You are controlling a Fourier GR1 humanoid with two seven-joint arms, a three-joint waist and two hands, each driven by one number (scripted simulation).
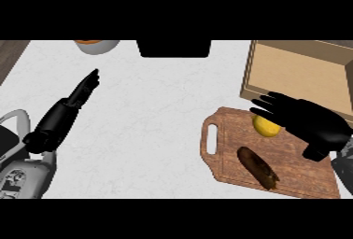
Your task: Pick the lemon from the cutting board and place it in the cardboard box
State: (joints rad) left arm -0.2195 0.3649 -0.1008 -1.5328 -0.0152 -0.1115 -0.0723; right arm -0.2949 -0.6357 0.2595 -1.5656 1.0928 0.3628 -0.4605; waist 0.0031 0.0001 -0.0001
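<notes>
Head view: the lemon lies on the far part of the cutting board, just before the cardboard box. Its long axis runs roughly away from the robot. The right hand partly covers it, straight fingers spread apart. A dark oblong vegetable lies slanted, nearer. The left hand rests at left, fingers straight together.

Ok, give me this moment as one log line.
right hand: open, over lemon | lemon: on cutting board | cardboard box: lemon not in it | left hand: open, resting at left
</notes>
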